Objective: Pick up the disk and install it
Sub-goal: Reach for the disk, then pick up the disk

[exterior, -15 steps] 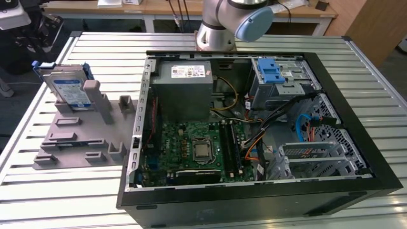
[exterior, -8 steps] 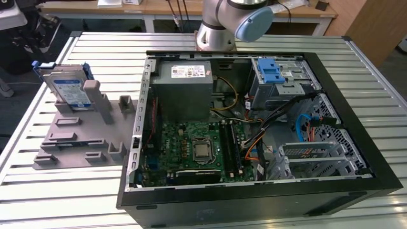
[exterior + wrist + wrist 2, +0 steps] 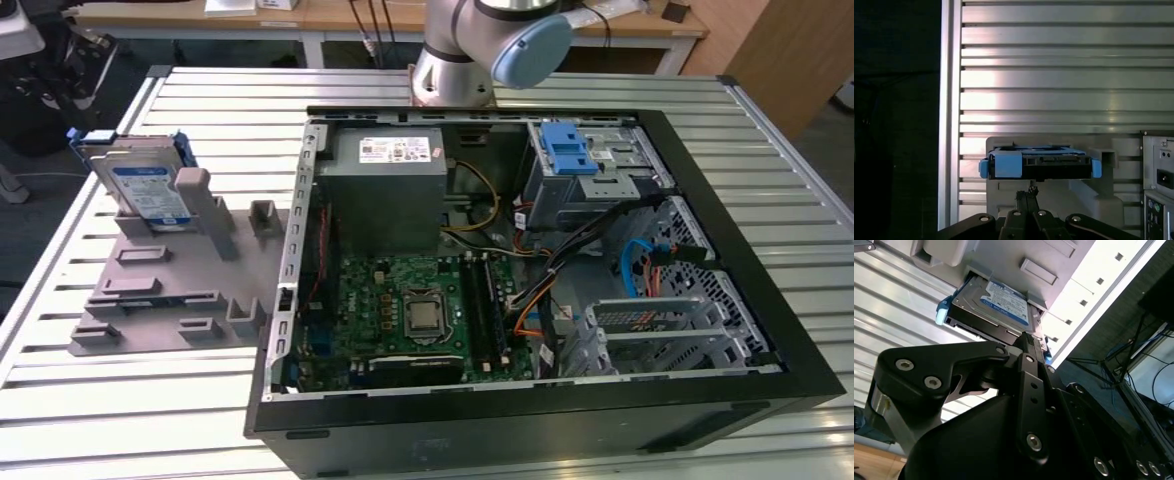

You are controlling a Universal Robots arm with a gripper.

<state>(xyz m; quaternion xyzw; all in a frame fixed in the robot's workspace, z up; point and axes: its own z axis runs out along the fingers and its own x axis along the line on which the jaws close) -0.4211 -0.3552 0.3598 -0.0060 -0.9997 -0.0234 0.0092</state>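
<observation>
Step in hand, by judgement: reaching for the flat silver hard drive with white-and-blue label and blue plastic carrier frame (image 3: 150,188), not yet gripped. To do it well: open the jaws wider than the drive before descending, come straight down onto its upper end, and close on the blue frame's sides, clear of the connector strip. Better also to lift along the slot of the grey plastic holder block (image 3: 147,290), without tilting, to avoid jamming by a skewed pull.

Drive standing on edge in that holder, near the far corner of the slatted aluminium bench (image 3: 134,420) at the exterior view's left, well apart from the blue-latched metal drive cage (image 3: 577,160) inside the open black computer case (image 3: 534,435) lying in the bench's middle.

As for the pose: black two-finger gripper (image 3: 1027,193) pointing down at the narrow connector end of the drive in both wrist views, roughly centred on its width, clearly apart from it. Fingertips (image 3: 1022,200) pressed together with nothing between, so closed and empty. Grey arm base (image 3: 454,70) mounted at the bench's far edge, behind the case.
</observation>
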